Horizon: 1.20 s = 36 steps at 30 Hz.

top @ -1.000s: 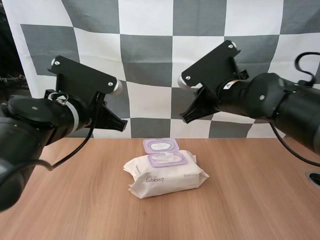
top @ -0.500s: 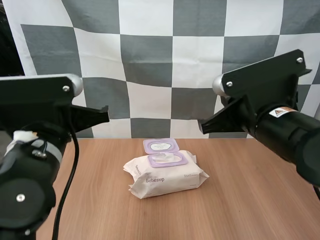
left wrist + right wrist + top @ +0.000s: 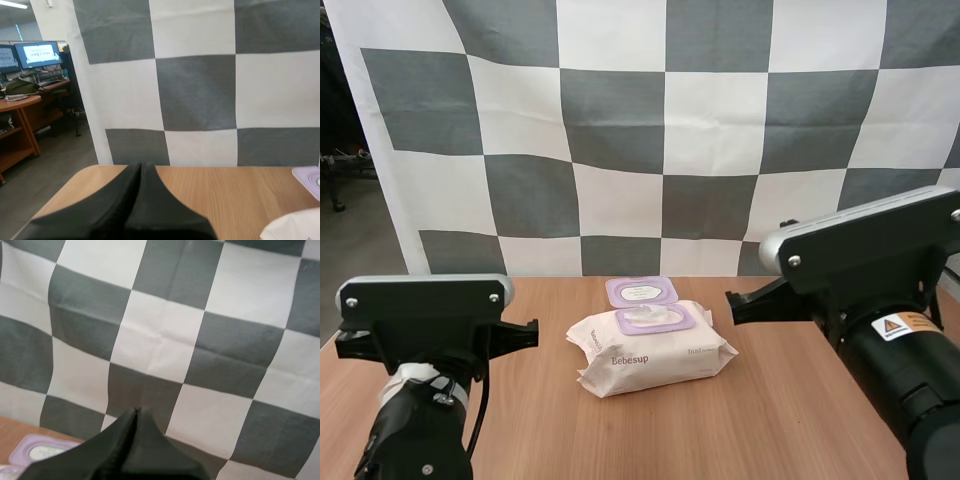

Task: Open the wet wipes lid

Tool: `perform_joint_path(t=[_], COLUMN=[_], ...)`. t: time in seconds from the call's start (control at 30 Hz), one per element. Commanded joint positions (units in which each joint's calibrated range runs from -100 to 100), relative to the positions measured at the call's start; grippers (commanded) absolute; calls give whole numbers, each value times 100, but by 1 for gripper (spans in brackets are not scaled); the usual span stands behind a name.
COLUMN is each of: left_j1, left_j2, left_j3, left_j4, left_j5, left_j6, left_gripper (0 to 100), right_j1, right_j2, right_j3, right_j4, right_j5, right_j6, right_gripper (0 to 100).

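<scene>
High view: the table's [image 3: 800, 420] far edge runs just behind the pack, and its left edge shows beside the left arm. Bare wood lies both sides of the wet wipes pack [image 3: 655, 352] and in front of it. The pack sits mid-table, nearer the far edge. Its long axis runs approx left-right, slightly skewed, w/ the printed face toward the arms' bases. The lid [image 3: 642, 291] is open, flipped back flat toward the far edge, hinge on the far side of the purple opening [image 3: 655, 319]. White wipe shows in the opening. The left gripper [image 3: 530, 328] is well above the table, left of the pack and apart from it, pointing forward, approx level. The right gripper [image 3: 732, 302] is right of the pack, near its far right corner, not touching, pointing forward. Both wrists are approx horizontal.

Left wrist view: the left gripper's [image 3: 140, 170] fingers are pressed together as one dark wedge, nothing btwn them, aimed over bare wood toward the far edge. The table's rounded left corner is near the wedge. The pack's white corner and a bit of the lid lie apart from the tips, wood btwn.

Right wrist view: the right gripper [image 3: 136, 412] is clenched likewise, one wedge, empty. The open lid lies just beside it, w/ a sliver of table next to it.
</scene>
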Motion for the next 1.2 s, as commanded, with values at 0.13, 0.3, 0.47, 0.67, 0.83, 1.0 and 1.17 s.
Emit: perform_joint_path(t=[0.13, 0.3, 0.47, 0.67, 0.83, 1.0, 1.17], left_j1=[1, 1, -6, -221, -291, -291, -411], left_j2=[-10, -374, -985, -1492, -1492, -1492, -1492], left_j3=[229, 229, 229, 229, 229, 229, 229], left_j4=[35, 444, 566, 886, 742, 984, 1757], left_j5=[0, 352, 1226, 3139, 3007, 3177, 3202], left_j6=[-78, -79, -79, -122, -1103, -1658, -1662], left_gripper=[0, 0, 0, 0, 0, 0, 0], right_j1=[2, 2, 2, 2, -23, -144, -244], right_j2=[3, 3, 3, 3, 3, 3, 3], right_j3=[704, 1543, 2024, 2024, 2024, 2024, 2024], right_j4=[-787, -2142, -1978, -92, 601, 601, -38], right_j5=[-10, -634, -1702, -2047, -1270, -123, -550], right_j6=[-8, -655, -1196, -724, -326, 370, 287], right_gripper=[0, 0, 0, 0, 0, 0, 0])
